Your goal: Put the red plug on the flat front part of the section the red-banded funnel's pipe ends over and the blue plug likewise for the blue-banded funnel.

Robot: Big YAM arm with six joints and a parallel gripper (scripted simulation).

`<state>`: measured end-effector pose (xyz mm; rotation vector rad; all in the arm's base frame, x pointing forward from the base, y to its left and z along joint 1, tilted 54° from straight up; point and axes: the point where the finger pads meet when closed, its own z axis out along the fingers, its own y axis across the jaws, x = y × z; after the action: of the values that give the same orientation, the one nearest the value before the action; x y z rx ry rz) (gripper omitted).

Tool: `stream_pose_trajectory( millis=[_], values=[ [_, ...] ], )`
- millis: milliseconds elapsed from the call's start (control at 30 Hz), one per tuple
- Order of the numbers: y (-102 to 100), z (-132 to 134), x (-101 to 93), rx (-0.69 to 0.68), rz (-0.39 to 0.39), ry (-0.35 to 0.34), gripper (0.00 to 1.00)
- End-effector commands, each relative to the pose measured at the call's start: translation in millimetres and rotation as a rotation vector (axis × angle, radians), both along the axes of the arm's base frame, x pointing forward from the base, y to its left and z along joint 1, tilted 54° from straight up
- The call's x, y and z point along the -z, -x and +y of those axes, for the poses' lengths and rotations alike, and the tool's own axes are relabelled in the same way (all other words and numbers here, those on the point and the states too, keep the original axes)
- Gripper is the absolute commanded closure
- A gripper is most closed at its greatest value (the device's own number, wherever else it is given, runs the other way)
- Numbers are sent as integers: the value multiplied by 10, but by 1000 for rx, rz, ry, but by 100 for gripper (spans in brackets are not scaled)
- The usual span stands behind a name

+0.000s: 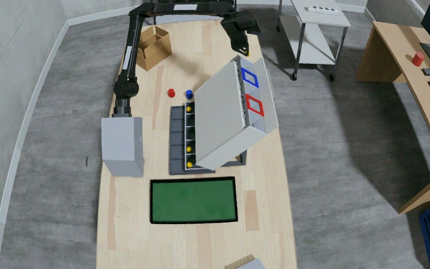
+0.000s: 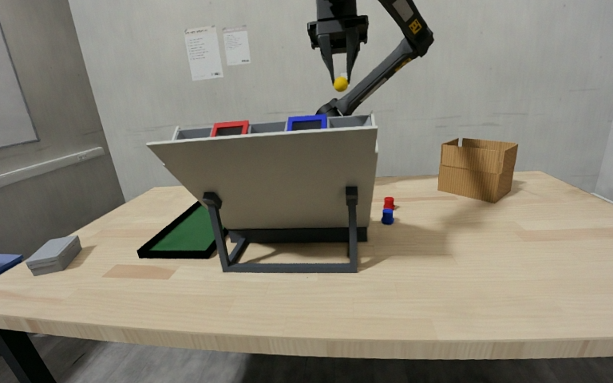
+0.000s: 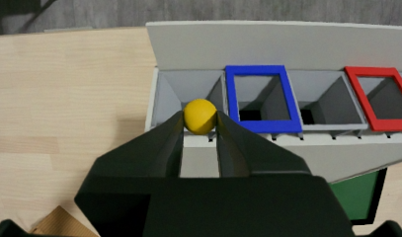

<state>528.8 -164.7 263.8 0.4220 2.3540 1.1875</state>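
Note:
My gripper [image 2: 341, 76] is shut on a yellow marble [image 3: 200, 117] and holds it well above the funnel row. In the wrist view the marble sits over the plain grey end funnel [image 3: 188, 96], just beside the blue-banded funnel [image 3: 259, 99]. The red-banded funnel [image 3: 380, 99] is two places further along. The grey cover [image 1: 219, 116] hides the pipes. The red plug [image 1: 171, 92] and the blue plug [image 1: 188, 93] stand on the table beside the sectioned tray [image 1: 181, 139]. Yellow marbles lie in three sections [image 1: 188, 108] [image 1: 188, 149] [image 1: 189, 164].
A cardboard box [image 1: 153, 46] stands at the far end of the table. A tall grey box [image 1: 123, 145] stands by the arm's base. A green mat [image 1: 193, 199] lies past the tray. A small grey box [image 2: 53, 254] lies near the table edge.

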Motion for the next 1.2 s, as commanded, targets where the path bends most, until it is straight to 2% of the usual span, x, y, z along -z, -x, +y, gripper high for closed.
stream_pose_trajectory(
  millis=[0, 1167],
  values=[
    [-98, -35, -163, 6, -31, 20, 100],
    [-101, -41, -164, 19, -41, 25, 100]
  ],
)
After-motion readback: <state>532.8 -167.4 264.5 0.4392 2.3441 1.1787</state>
